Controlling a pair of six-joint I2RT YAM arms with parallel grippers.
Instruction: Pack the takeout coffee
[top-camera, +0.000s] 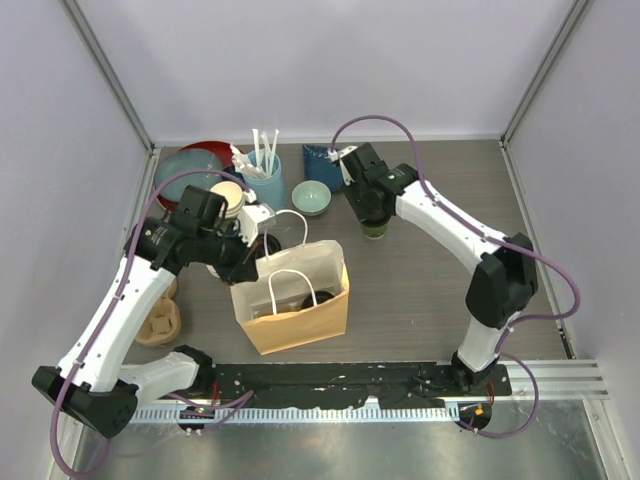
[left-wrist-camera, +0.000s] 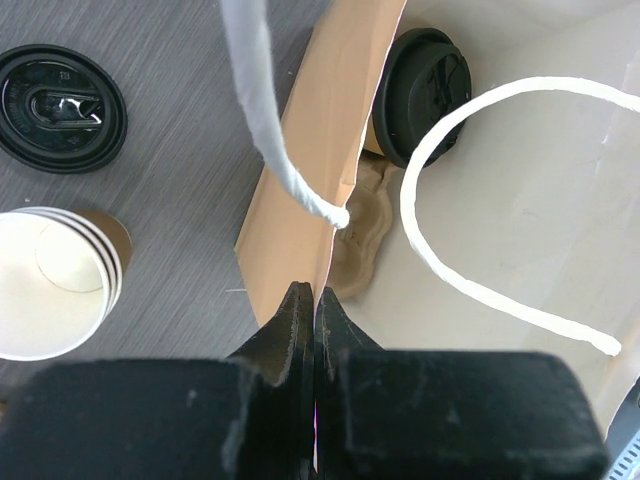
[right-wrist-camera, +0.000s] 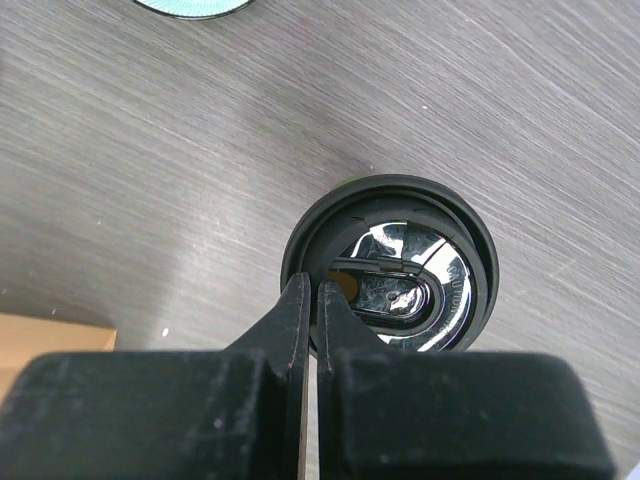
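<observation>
The green-walled takeout coffee (top-camera: 376, 229) stands on the table behind the paper bag (top-camera: 300, 315). Its black lid (right-wrist-camera: 440, 240) is near the middle of the right wrist view. My right gripper (right-wrist-camera: 315, 297) is shut on the lid's near-left rim, above the cup (top-camera: 370, 205). The brown-walled takeout coffee (left-wrist-camera: 425, 95) lies on its side inside the bag, beside a moulded cardboard carrier (left-wrist-camera: 365, 225). My left gripper (left-wrist-camera: 313, 300) is shut on the bag's upper wall edge (left-wrist-camera: 300, 220) at the bag's left side (top-camera: 250, 250). The white handles (left-wrist-camera: 450, 250) arch over the opening.
A stack of lidless cups (left-wrist-camera: 50, 285) and loose black lids (left-wrist-camera: 60, 105) sit left of the bag. At the back are plates (top-camera: 195, 165), a blue cup of stirrers (top-camera: 265, 175), a small green bowl (top-camera: 311, 198) and a blue container (top-camera: 320, 165). A cardboard carrier (top-camera: 160, 322) lies at the left.
</observation>
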